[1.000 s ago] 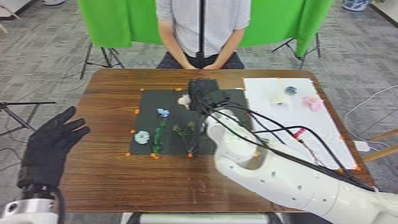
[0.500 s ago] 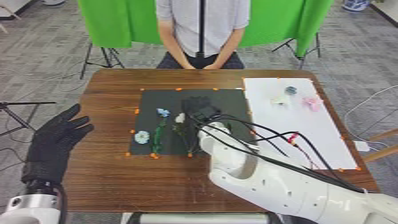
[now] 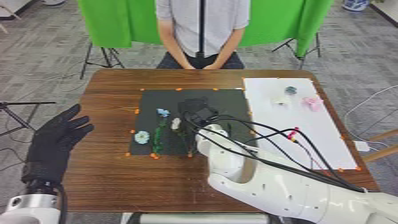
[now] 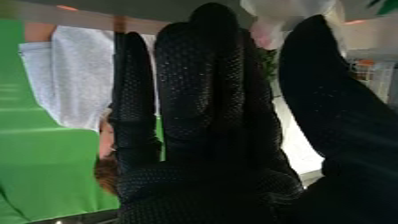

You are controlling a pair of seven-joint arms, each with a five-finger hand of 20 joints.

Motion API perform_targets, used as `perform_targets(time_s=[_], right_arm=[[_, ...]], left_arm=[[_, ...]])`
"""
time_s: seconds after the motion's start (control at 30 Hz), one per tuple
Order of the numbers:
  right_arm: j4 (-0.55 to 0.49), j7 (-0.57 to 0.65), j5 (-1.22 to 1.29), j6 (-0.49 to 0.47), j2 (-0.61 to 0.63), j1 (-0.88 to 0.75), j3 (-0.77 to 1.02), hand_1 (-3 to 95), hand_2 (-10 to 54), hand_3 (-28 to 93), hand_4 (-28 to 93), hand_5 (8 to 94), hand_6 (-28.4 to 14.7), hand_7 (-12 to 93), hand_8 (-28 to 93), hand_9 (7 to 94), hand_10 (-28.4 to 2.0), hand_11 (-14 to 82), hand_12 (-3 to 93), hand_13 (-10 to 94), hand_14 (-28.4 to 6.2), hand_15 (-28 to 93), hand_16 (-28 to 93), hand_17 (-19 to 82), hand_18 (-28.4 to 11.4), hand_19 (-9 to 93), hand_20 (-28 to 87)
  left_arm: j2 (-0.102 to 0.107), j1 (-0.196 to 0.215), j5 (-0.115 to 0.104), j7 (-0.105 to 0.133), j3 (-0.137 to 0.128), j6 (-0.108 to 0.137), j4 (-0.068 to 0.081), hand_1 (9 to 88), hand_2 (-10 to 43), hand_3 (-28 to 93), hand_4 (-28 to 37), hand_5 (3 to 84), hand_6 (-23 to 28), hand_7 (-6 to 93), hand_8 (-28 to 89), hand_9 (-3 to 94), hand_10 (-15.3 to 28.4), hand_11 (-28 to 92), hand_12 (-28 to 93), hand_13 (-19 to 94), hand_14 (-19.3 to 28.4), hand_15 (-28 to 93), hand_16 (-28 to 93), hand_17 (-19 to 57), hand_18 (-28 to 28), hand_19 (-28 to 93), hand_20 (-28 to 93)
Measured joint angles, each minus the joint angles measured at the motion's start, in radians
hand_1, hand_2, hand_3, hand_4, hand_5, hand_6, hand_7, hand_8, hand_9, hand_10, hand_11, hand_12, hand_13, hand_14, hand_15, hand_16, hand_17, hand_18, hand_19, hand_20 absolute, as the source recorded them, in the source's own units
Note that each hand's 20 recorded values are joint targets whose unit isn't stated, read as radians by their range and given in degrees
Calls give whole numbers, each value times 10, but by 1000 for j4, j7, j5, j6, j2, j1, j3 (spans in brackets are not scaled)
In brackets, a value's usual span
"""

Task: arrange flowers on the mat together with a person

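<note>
Above the dark mat (image 3: 233, 102), my right hand (image 3: 197, 109) stands with a whitish flower (image 3: 175, 123) close beside it. In the right wrist view, that hand (image 4: 209, 95) has straight fingers and its thumb apart, with a pale pink-white flower (image 4: 282, 14) by the tips and some green behind. On the mat's left part lie a small blue flower (image 3: 163, 112) with a green stem (image 3: 158, 139) and a light blue flower (image 3: 141, 137). My left hand (image 3: 49, 147) is off the mat at the left, its fingers relaxed. A person's hands rest together beyond the table.
A white sheet (image 3: 277, 120) lies on the right of the wooden table (image 3: 115, 180), bearing a pink flower (image 3: 311, 103), a pale one (image 3: 281, 101) and a grey-blue one (image 3: 290, 90). Cables run along my right arm, across the sheet. Orange markers edge the mat.
My right hand has come back toward the robot and slightly left over the mat. The whitish flower has shifted the same way. My left hand has hardly moved.
</note>
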Motion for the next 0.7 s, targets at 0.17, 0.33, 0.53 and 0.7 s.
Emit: perform_targets(time_s=[0.17, 0.33, 0.53, 0.7], right_arm=[[-18, -1, 0, -44, 0, 0, 12, 417, -95, 706, -282, 626, -11, 138, -112, 726, -133, 372, 203, 708, -84, 659, 169, 304, -185, 849, -50], [-26, -1, 3, -53, 2, 0, 21, 421, -95, 705, -280, 625, -12, 136, -111, 726, -135, 373, 201, 708, -84, 661, 166, 303, -187, 848, -45], [-31, -3, 5, -59, 4, -1, 37, 423, -95, 716, -275, 625, -12, 137, -111, 724, -137, 370, 200, 707, -85, 662, 165, 303, -188, 846, -40], [-71, -3, 42, -52, 14, -17, 91, 415, -95, 711, -262, 626, -14, 136, -111, 719, -142, 348, 192, 697, -94, 644, 157, 297, -190, 831, -42]], left_arm=[[-2, 1, 0, 0, 0, 1, 0, 221, 62, 799, -283, 387, 93, 144, -102, 351, 200, 295, 90, 235, 264, 581, -123, -96, 213, 517, 100], [-2, 10, 0, 4, 0, 2, -2, 221, 62, 799, -283, 387, 93, 145, -102, 351, 201, 294, 90, 235, 265, 581, -123, -96, 213, 518, 99], [-2, 22, -2, 16, 1, 4, -2, 222, 63, 798, -283, 387, 93, 146, -102, 351, 200, 294, 90, 236, 265, 583, -123, -96, 214, 517, 99], [-2, 30, -3, 28, 1, 10, -3, 221, 62, 800, -283, 387, 93, 145, -102, 351, 200, 295, 90, 236, 265, 583, -124, -96, 213, 517, 99]])
